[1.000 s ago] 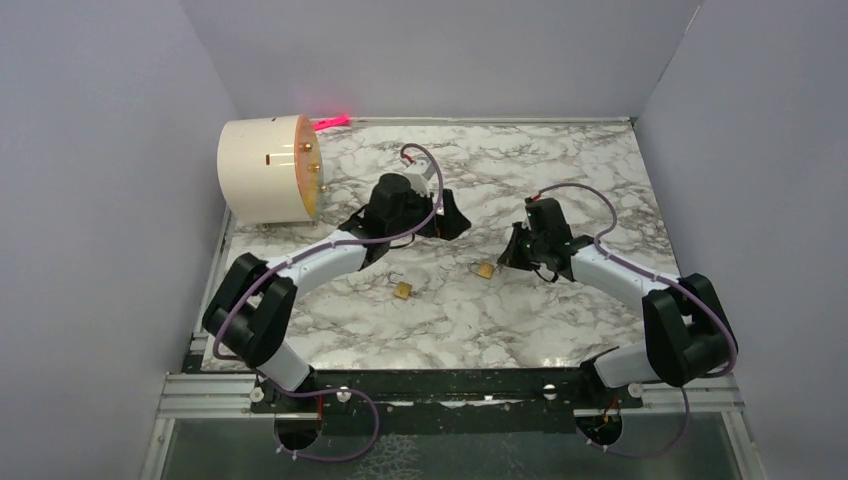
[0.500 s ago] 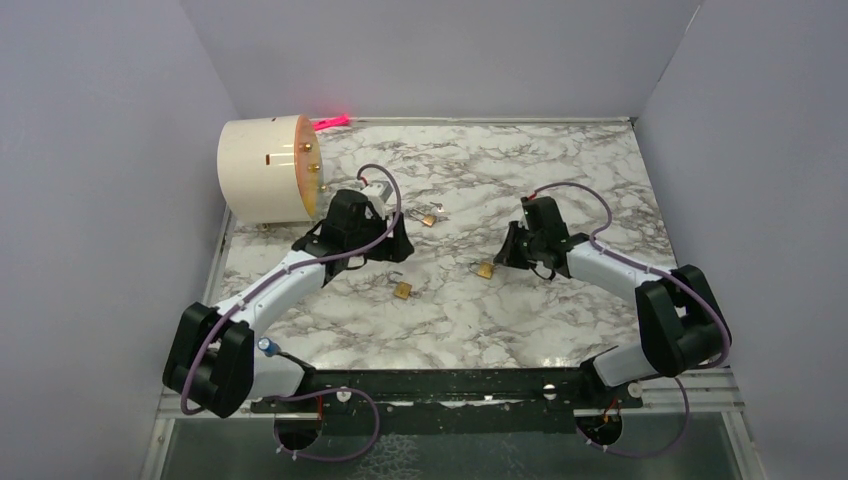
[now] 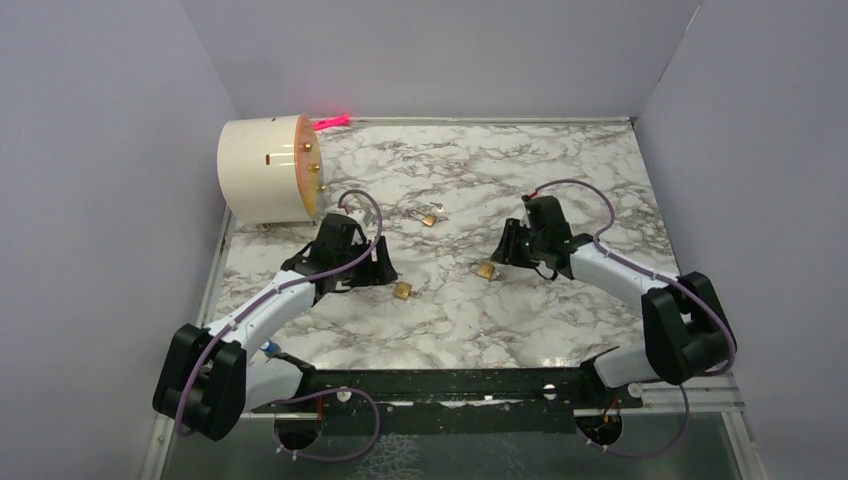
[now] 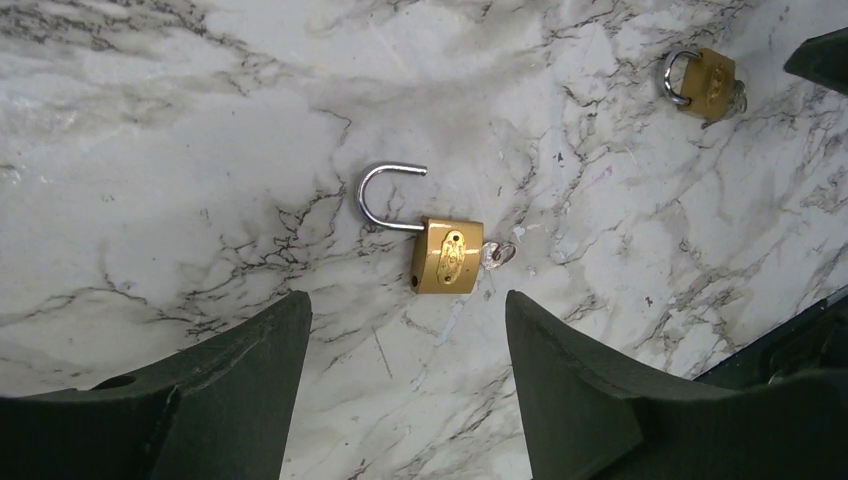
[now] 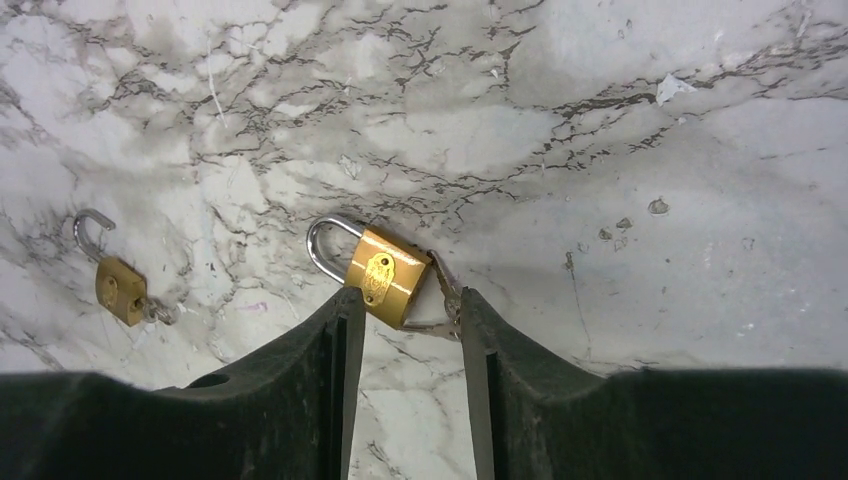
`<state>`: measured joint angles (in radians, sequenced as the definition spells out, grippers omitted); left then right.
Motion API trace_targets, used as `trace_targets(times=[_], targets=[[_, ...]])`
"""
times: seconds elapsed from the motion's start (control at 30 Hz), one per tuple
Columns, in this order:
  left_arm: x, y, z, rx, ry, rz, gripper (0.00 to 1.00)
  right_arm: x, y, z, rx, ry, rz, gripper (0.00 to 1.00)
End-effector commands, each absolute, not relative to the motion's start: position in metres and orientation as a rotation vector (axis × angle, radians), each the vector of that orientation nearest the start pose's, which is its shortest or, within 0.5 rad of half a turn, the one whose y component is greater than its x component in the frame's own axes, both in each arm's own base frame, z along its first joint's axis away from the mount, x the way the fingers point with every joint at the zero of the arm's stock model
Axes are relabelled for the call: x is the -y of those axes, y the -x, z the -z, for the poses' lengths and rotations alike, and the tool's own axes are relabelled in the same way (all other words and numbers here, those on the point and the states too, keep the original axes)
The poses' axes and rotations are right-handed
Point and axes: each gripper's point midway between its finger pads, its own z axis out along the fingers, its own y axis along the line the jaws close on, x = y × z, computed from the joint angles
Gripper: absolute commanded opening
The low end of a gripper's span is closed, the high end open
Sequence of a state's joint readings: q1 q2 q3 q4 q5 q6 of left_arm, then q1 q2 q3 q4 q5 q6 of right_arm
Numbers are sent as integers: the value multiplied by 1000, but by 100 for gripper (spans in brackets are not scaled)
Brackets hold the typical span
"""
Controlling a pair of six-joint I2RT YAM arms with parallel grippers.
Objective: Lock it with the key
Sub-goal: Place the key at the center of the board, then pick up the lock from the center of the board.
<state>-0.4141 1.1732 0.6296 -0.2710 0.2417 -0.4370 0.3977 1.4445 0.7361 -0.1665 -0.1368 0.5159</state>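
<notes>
A brass padlock (image 4: 447,255) lies on the marble with its shackle swung open and a key (image 4: 497,253) in its base. My left gripper (image 4: 405,310) hovers open just short of it; in the top view this padlock (image 3: 403,291) is right of the left gripper (image 3: 383,272). A second brass padlock (image 5: 385,275), shackle shut, lies at the tips of my open right gripper (image 5: 405,300). Its key (image 5: 446,300) rests against the right finger (image 5: 475,330). Nothing is clamped. The top view shows that padlock (image 3: 486,270) beside the right gripper (image 3: 503,257).
A third small padlock (image 3: 428,219) lies farther back at mid-table. A white cylinder with a wooden face (image 3: 265,170) stands at the back left, with a pink object (image 3: 330,122) behind it. Grey walls enclose the marble table (image 3: 560,180).
My left arm has pulled back from the far padlock to the near-left one, its jaws a little narrower. The right gripper has opened from shut, leaving its padlock on the table.
</notes>
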Motion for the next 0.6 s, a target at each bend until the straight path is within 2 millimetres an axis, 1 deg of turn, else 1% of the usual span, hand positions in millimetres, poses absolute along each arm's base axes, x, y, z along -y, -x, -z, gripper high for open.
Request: trace_targets(times=[0.0, 0.07, 0.13, 0.2, 0.27, 0.3, 0.37, 0.4, 0.43, 0.5, 0.57], targets=[[167, -245, -69, -2484, 52, 662, 71, -170, -315, -94, -2357, -11, -538, 47], [162, -249, -73, -2458, 71, 631, 71, -181, -316, -119, -2257, 101, -557, 52], [156, -252, -78, -2438, 86, 589, 71, -202, -311, -144, -2165, 262, -530, 56], [154, -256, -84, -2420, 79, 570, 72, -233, -300, -162, -2079, 442, -492, 60], [153, -259, -87, -2415, 68, 567, 72, -267, -285, -170, -2022, 605, -504, 63], [152, -261, -88, -2413, 69, 563, 74, -282, -280, -170, -2006, 673, -521, 65], [149, -264, -90, -2407, 77, 557, 75, -307, -272, -157, -2010, 783, -543, 67], [148, -265, -91, -2402, 84, 557, 75, -323, -264, -149, -1999, 871, -538, 69], [145, -267, -92, -2396, 94, 556, 76, -332, -262, -142, -1992, 930, -503, 70], [138, -270, -94, -2385, 123, 549, 80, -358, -250, -122, -1966, 1081, -421, 73], [128, -274, -96, -2375, 158, 549, 81, -378, -242, -107, -1965, 1173, -412, 74]])
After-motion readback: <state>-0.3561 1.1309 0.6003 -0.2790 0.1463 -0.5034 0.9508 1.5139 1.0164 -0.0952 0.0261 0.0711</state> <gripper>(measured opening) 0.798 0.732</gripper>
